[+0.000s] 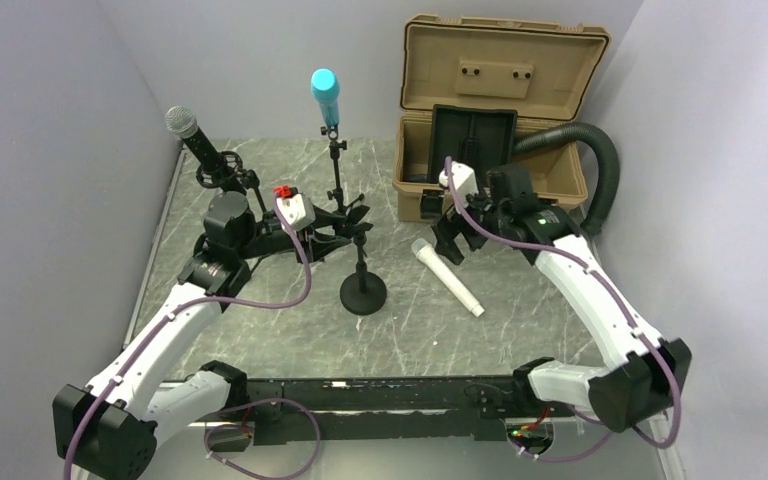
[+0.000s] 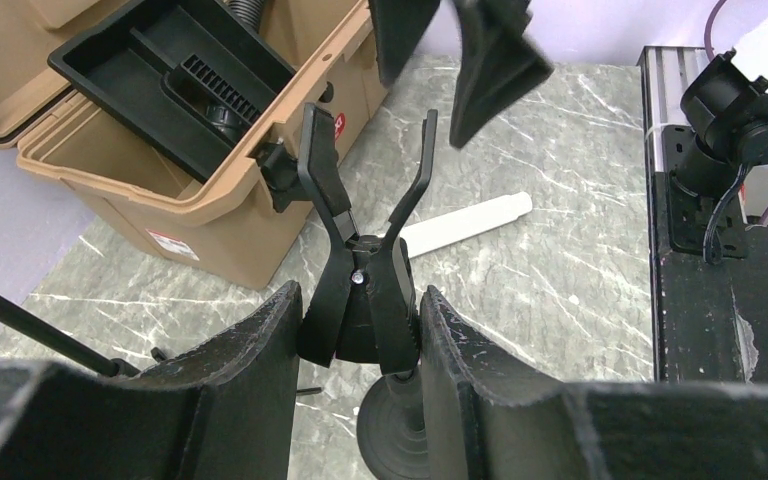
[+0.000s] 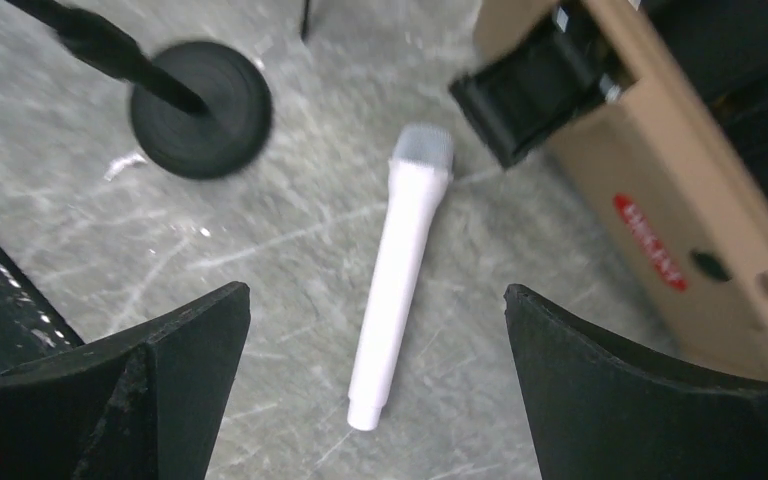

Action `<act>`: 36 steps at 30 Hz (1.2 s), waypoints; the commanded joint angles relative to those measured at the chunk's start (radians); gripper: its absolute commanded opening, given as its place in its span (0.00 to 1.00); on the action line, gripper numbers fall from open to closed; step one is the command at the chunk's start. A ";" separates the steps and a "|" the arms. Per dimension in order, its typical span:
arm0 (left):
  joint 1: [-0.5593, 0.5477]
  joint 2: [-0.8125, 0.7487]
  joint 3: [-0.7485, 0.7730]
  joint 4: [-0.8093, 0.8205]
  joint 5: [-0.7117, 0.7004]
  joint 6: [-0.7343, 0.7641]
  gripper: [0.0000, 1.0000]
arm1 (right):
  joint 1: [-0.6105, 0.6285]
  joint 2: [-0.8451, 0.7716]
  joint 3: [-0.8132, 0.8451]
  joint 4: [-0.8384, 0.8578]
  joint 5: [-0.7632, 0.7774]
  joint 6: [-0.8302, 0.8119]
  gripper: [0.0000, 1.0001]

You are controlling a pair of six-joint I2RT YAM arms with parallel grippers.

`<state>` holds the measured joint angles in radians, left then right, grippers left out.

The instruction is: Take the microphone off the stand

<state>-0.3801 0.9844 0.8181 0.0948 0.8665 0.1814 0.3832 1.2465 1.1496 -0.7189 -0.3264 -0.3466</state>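
The white microphone point(image 1: 447, 278) lies flat on the marble table, free of the stand, right of the stand's round black base point(image 1: 363, 295). It also shows in the left wrist view point(image 2: 465, 222) and the right wrist view point(image 3: 400, 270). My right gripper point(image 1: 450, 245) is high above it, open wide, the microphone lying loose on the table between and below the fingers point(image 3: 375, 292). My left gripper point(image 2: 360, 300) is shut on the handles of the stand's black clip point(image 2: 325, 170), whose two prongs stand spread with nothing in them.
An open tan case point(image 1: 500, 110) with a black tray stands at the back right, and a black hose point(image 1: 600, 160) curves beside it. A blue microphone point(image 1: 325, 95) and a black microphone with a grey head point(image 1: 188, 130) sit on other stands at the back.
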 commanded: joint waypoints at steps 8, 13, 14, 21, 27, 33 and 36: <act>0.009 0.025 0.070 -0.058 0.007 0.072 0.58 | 0.042 -0.073 0.109 0.029 -0.335 -0.062 1.00; 0.009 0.029 0.071 -0.062 0.010 0.078 0.68 | 0.091 -0.048 0.098 0.093 -0.405 -0.090 1.00; 0.009 0.029 0.075 -0.065 0.013 0.080 0.76 | 0.099 -0.037 0.093 0.111 -0.413 -0.092 1.00; 0.009 0.013 0.104 -0.125 0.022 0.099 0.99 | 0.151 0.029 0.029 0.274 -0.492 -0.090 0.95; 0.011 -0.018 0.162 -0.300 -0.035 0.181 0.99 | 0.193 0.090 -0.047 0.515 -0.559 -0.035 0.92; 0.083 -0.053 0.154 -0.362 -0.005 0.174 0.99 | 0.232 0.182 -0.058 0.736 -0.571 0.074 0.90; 0.124 -0.078 0.144 -0.395 0.016 0.187 0.99 | 0.249 0.223 -0.058 0.815 -0.562 0.101 0.90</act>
<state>-0.3008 0.9436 0.9470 -0.2417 0.8429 0.3347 0.6121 1.4380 1.0916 -0.1226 -0.8516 -0.3065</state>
